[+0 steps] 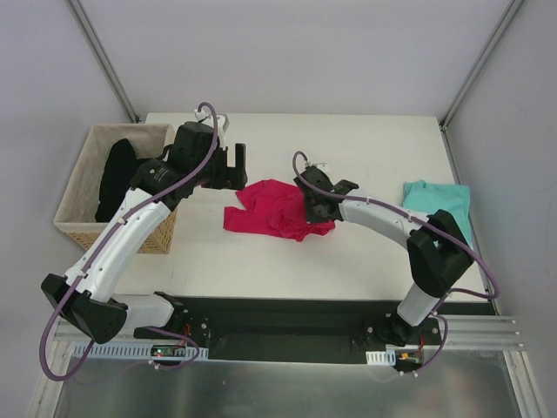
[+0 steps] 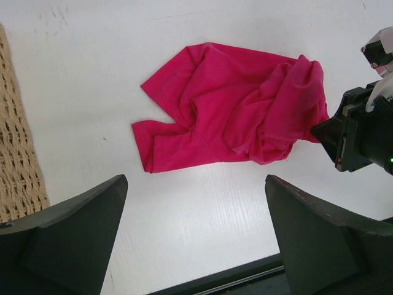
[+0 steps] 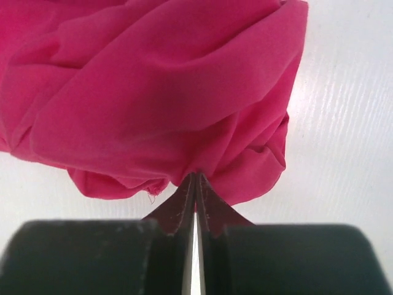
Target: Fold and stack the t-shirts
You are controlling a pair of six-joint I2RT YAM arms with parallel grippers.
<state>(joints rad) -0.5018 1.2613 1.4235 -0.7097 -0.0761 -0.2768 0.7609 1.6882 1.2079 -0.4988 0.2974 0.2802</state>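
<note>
Closed to a hairline at the front of the right wrist view: right pincer, nipping a small bunch at the edge of the pink t-shirt. Thin bite of cloth, so best lifted slowly, with an eye out for slip.

White tabletop with bare room toward the far side, good for spreading. Better to work the cloth toward that open middle than toward the basket at the left edge, black garment inside it.

Pink t-shirt crumpled mid-tabletop, flatter on its left, heaped on its right against the holding pincer. Step in hand, by the look of it: opening the heap out flat before any fold. Pull up and off to the right to unroll the bunch, staying low enough to keep the far side dragging on the surface.

Teal t-shirt at the right edge, well apart; folded or merely laid down, hard to tell. Avoid sweeping pink cloth over it.

Left pincer spread wide, holding nothing, hovering high above the table, well clear of the pink shirt's left side. Bring down onto a free left corner as counter-anchor, then draw both apart until taut.
</note>
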